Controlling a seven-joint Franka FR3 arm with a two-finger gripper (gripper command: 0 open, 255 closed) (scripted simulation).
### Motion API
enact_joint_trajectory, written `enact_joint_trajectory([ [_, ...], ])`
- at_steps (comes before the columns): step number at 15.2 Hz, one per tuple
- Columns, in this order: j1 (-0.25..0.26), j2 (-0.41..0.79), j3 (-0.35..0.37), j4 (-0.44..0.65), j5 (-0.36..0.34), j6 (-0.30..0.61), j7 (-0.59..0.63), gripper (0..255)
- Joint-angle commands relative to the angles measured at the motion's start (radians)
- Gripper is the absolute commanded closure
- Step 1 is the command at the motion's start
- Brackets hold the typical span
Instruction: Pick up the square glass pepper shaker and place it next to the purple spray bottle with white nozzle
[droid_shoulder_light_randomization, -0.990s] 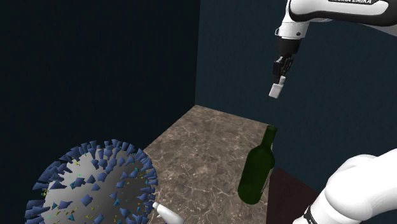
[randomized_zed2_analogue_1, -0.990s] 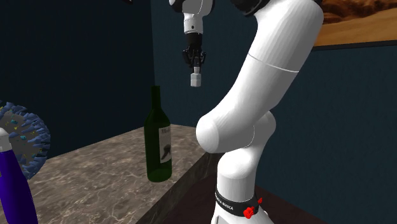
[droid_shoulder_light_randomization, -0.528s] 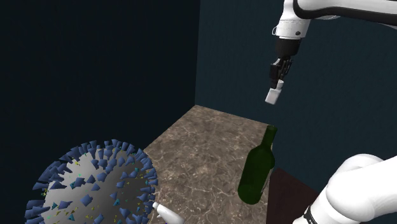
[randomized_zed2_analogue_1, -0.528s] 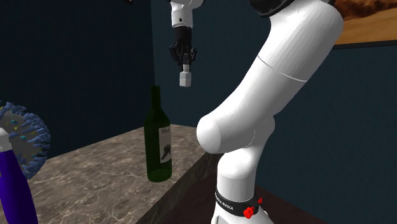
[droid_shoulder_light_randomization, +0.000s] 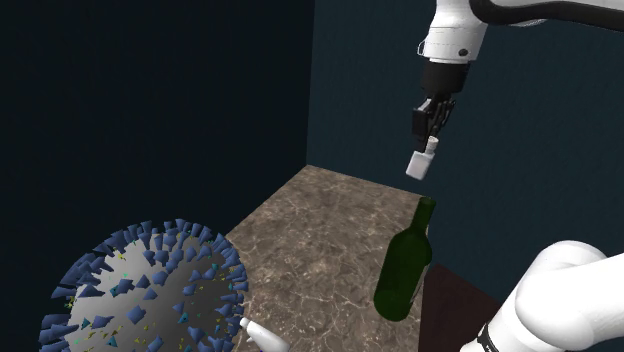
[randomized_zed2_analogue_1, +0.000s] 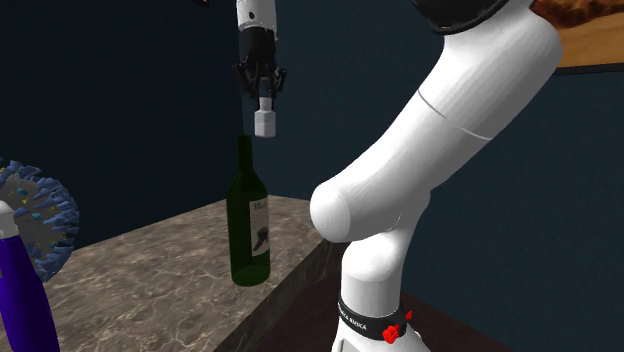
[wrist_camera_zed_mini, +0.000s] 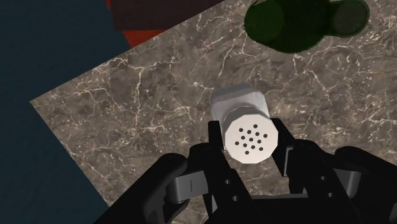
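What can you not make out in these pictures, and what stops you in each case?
Purple spray bottle: second exterior view, cut off by the left and bottom edges.
Its white nozzle: shoulder view, cut off by the bottom edge.
Green wine bottle: wrist view, cut off by the top edge.
Its label: second exterior view, print too small to read.

place: home room, simulated | walls (randomized_zed2_analogue_1: 560, 200): dark teal | framed picture (randomized_zed2_analogue_1: 585, 30) high on wall, second exterior view's right | table (droid_shoulder_light_randomization: 320, 230): brown marbled stone top | household stuff: green wine bottle (droid_shoulder_light_randomization: 405, 265), purple spray bottle (randomized_zed2_analogue_1: 25, 300), spiky blue-grey ball (droid_shoulder_light_randomization: 150, 290)
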Motion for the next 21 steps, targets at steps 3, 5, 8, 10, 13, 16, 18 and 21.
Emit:
enact_joint_trajectory([
  [3,0.023,-0.030,0.079,-0.010,0.057,-0.016,0.095,255],
  [5,0.033,-0.035,0.121,-0.003,0.087,-0.023,0.144,255],
  [8,0.046,-0.034,0.185,0.014,0.130,-0.030,0.218,255],
  [10,0.053,-0.028,0.228,0.030,0.158,-0.034,0.268,255],
  [13,0.061,-0.012,0.296,0.063,0.198,-0.036,0.344,255],
  [16,0.064,0.014,0.368,0.104,0.233,-0.036,0.422,255],
  [18,0.063,0.037,0.418,0.137,0.253,-0.034,0.476,255],
  [21,0.056,0.080,0.498,0.195,0.276,-0.029,0.559,255],
])
